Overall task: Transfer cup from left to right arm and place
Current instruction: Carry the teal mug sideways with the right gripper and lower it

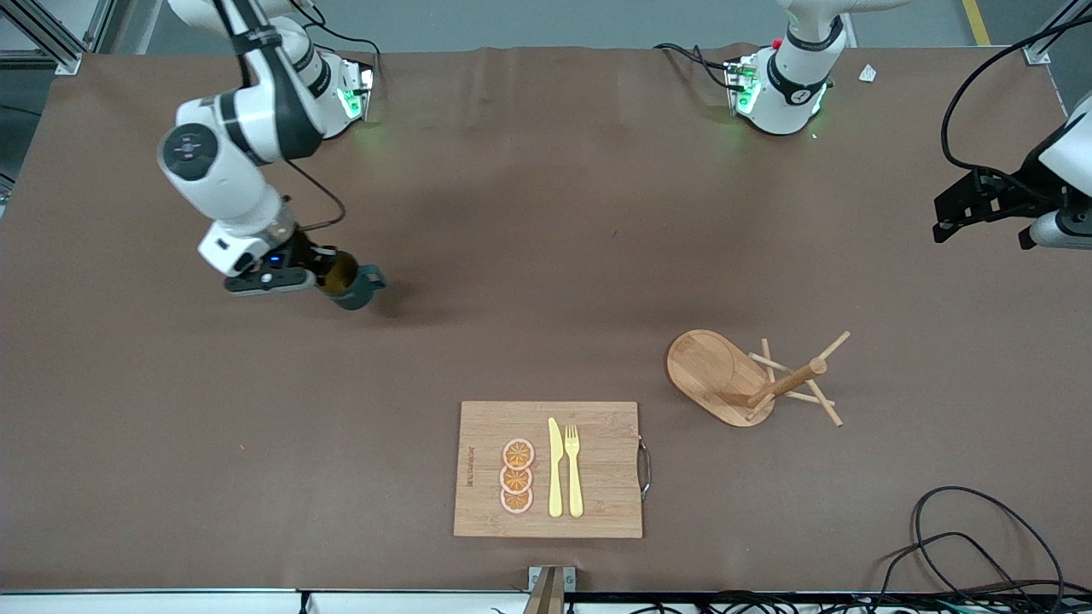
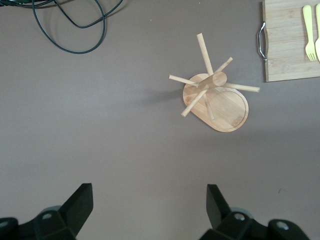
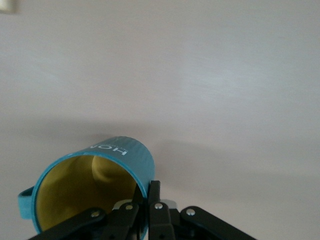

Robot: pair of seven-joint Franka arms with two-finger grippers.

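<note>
Reading "HON" on teal cup point(image 3: 107, 170)

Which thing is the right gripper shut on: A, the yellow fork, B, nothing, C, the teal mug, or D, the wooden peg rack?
C: the right gripper is pinched on the rim of the teal mug, which tilts in its fingers over the brown table.

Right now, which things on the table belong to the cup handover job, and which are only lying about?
Part of the job:
- cup, tilted, rim pinched by the right gripper
- left gripper, open, waiting high above the table

Lying about:
- cutting board
- knife
- fork
- orange slices
- cables
</note>
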